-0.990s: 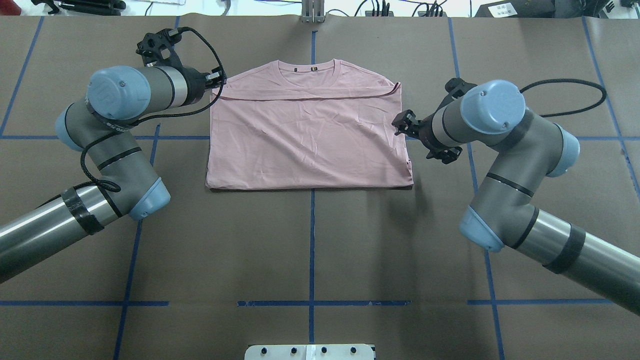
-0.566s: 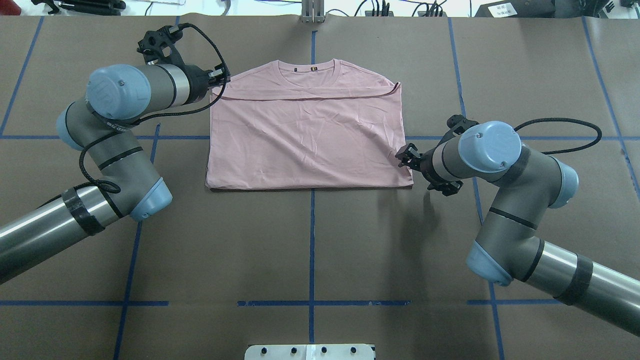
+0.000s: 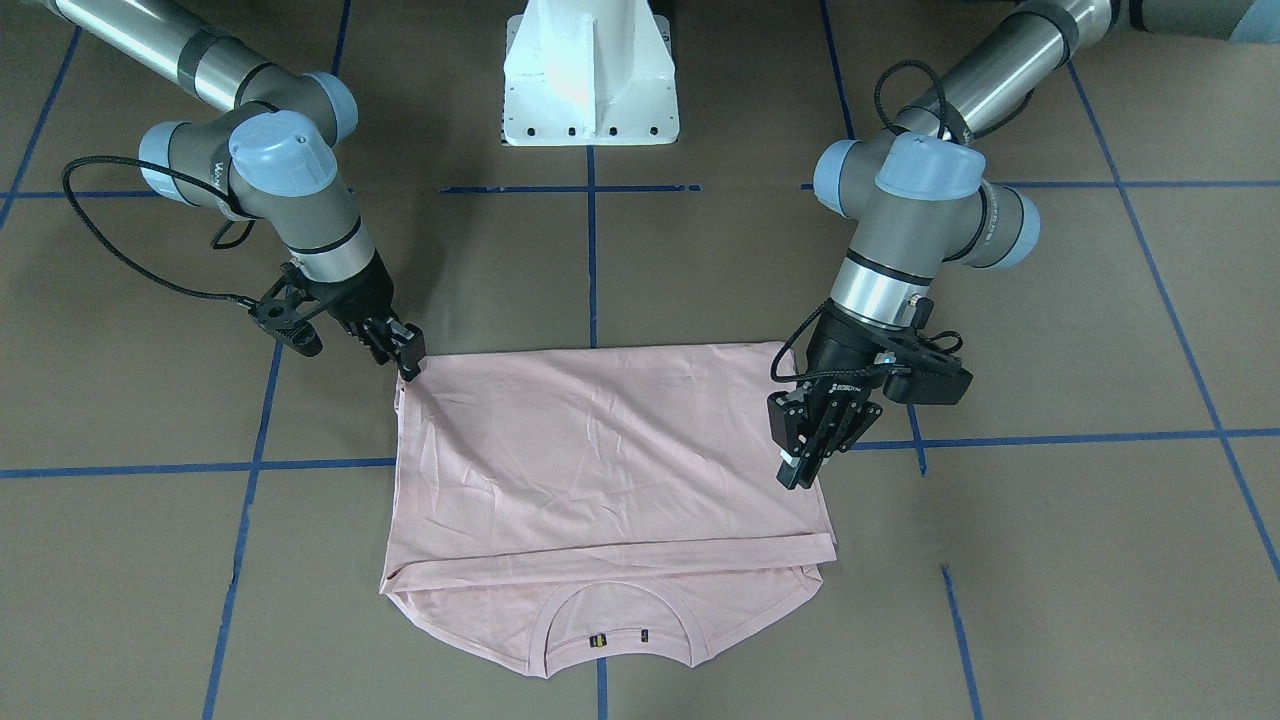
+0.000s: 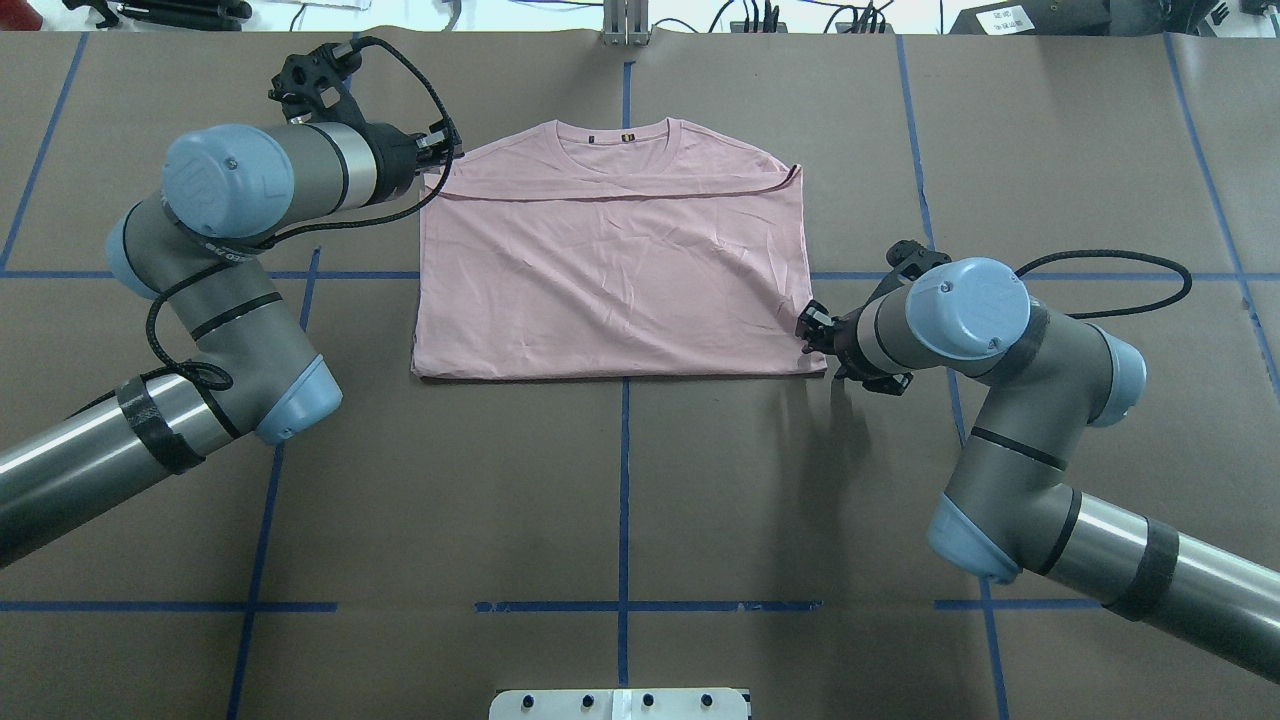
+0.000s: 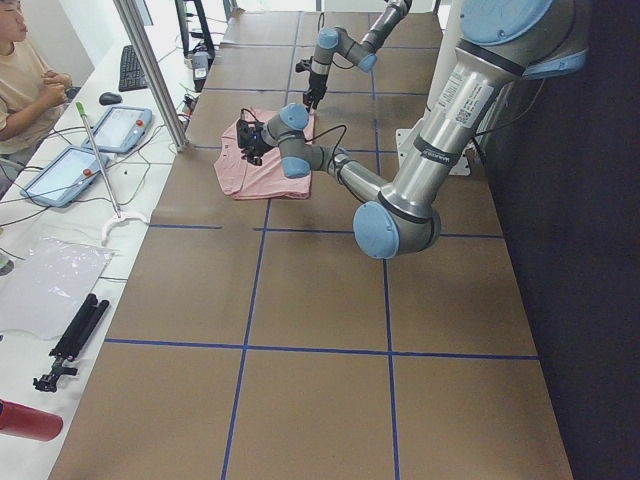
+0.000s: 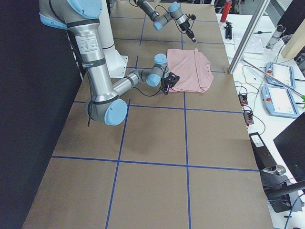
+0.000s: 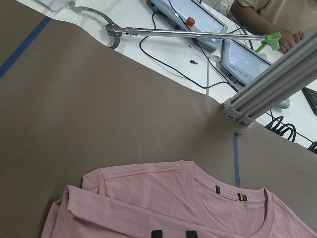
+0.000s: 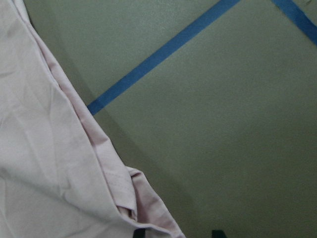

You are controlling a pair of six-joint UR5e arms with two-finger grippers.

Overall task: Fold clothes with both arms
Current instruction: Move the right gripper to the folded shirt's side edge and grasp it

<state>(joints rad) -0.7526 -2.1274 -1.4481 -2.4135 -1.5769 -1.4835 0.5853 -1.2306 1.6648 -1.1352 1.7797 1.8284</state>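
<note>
Shirt: you'll find the shirt (image 4: pixel 610 280) folded flat on the table (image 4: pixel 620 500), collar on the far side.
Left gripper (image 3: pixel 797 468): over the shirt's shoulder edge, jaws slightly parted, pinching nothing.
Right gripper (image 3: pixel 408 362): at the hem corner, jaws spread.

My right gripper (image 4: pixel 812 330) has slid along the right edge of the T-shirt (image 4: pixel 610 270), from about halfway up that edge to the near corner. My left gripper (image 4: pixel 445 152) has edged slightly farther away at the shoulder.
</note>
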